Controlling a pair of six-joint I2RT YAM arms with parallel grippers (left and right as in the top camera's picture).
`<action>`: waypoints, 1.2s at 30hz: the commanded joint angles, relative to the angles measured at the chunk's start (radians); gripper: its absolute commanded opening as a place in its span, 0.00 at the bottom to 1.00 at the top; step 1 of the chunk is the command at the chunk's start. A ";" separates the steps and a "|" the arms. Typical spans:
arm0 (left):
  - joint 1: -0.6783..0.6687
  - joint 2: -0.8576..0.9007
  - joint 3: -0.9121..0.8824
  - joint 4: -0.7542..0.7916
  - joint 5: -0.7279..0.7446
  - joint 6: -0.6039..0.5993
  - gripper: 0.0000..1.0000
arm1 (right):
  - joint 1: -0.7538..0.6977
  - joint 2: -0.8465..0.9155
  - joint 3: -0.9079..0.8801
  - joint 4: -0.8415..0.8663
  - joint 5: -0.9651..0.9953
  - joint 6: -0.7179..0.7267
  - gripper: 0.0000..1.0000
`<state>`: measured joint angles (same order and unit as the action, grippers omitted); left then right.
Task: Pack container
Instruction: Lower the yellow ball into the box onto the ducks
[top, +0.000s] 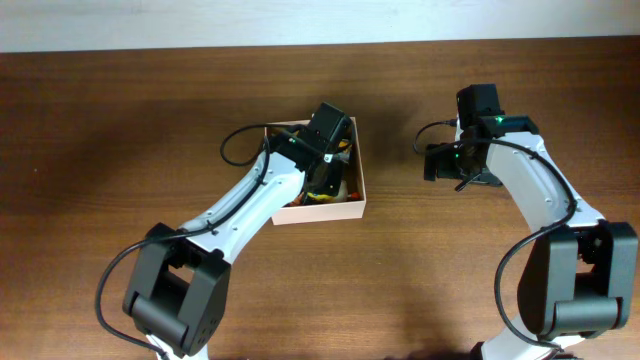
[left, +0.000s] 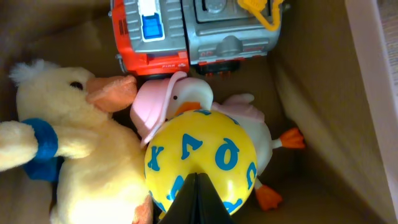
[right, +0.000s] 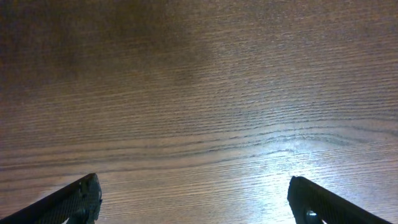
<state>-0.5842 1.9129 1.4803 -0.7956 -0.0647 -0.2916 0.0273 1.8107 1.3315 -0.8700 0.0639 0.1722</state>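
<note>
The container (top: 322, 212) is a shallow cardboard box with white outer walls, at the middle of the table. Its tan inside wall shows in the left wrist view (left: 323, 106). Inside lie a yellow plush duck (left: 74, 143), a white goose with a pink hat (left: 189, 96), a yellow ball with blue letters (left: 199, 152) and an orange-and-grey toy truck (left: 180, 37). My left gripper (left: 198, 180) is shut and empty, its tips against the ball; overhead it reaches down into the box (top: 325, 172). My right gripper (right: 199, 202) is open and empty over bare wood, to the right of the box (top: 434, 162).
The brown wooden table (top: 120, 120) extends around the box. A pale wall strip runs along its far edge (top: 200, 25). Cables loop off both arms near the wrists.
</note>
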 joint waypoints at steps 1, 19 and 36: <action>-0.005 0.024 -0.040 0.000 -0.003 -0.010 0.03 | -0.002 -0.020 0.009 -0.001 0.016 0.001 0.99; -0.004 0.071 -0.040 0.024 -0.004 -0.006 0.04 | -0.002 -0.020 0.008 -0.001 0.016 0.001 0.99; 0.024 0.050 0.227 -0.161 -0.011 -0.006 0.33 | -0.002 -0.020 0.008 -0.001 0.016 0.001 0.99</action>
<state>-0.5812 1.9457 1.6226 -0.9161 -0.0784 -0.2970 0.0273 1.8107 1.3315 -0.8703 0.0639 0.1730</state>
